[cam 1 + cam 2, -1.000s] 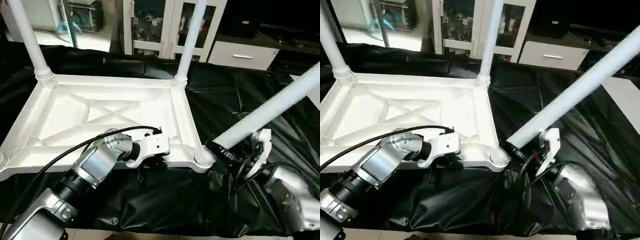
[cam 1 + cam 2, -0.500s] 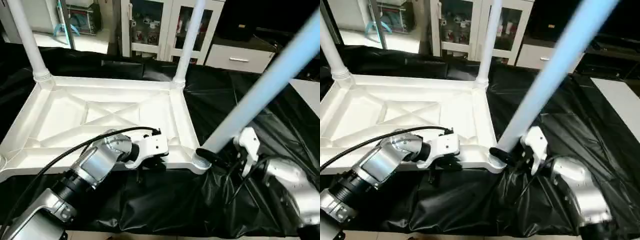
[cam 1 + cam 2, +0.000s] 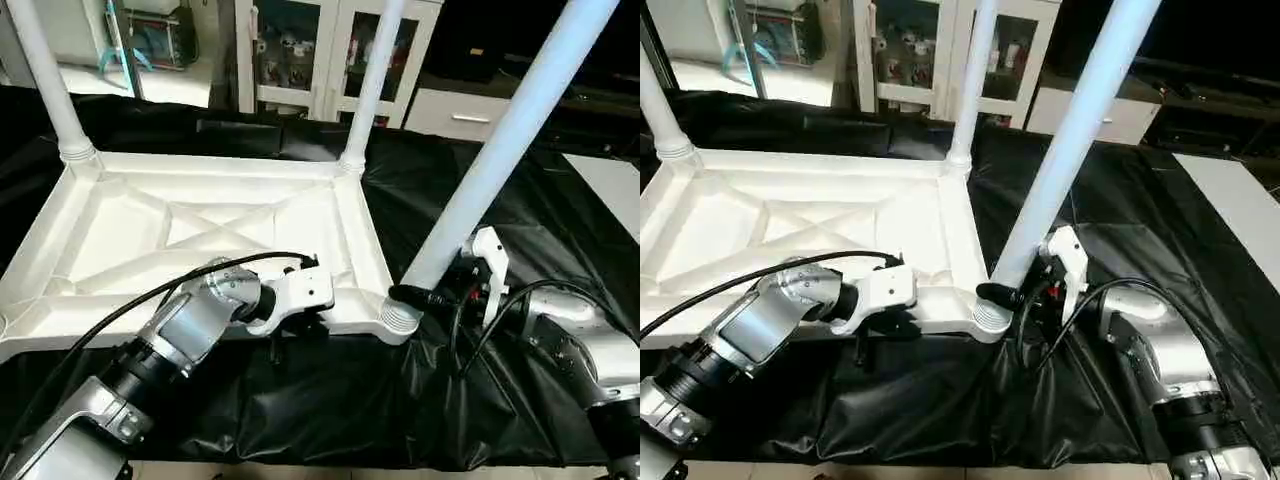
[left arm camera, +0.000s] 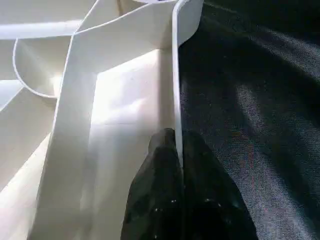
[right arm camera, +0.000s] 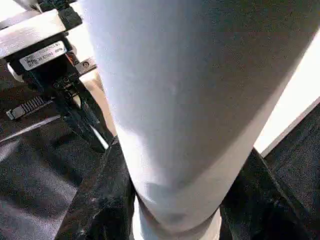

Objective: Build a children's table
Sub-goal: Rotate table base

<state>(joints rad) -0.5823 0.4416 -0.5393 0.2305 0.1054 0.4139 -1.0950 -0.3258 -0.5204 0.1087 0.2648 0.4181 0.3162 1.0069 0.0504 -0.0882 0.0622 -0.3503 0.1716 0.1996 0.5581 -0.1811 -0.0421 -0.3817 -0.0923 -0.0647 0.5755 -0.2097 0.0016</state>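
I log: white plastic rectangular tabletop [image 3: 210, 225], underside up; my left gripper [image 4: 178, 150] pinching its near rim; my right gripper [image 3: 1012, 298] clamping the long white tapered tube leg [image 3: 500, 145] at its near-right corner socket.

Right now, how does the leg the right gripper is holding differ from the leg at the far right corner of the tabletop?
The held leg leans away from upright; the far right leg stands straight in its socket. The right gripper clamps the held leg near its lower end at the near right corner; the far right leg stands untouched. Both are white tapered tubes on the tabletop.
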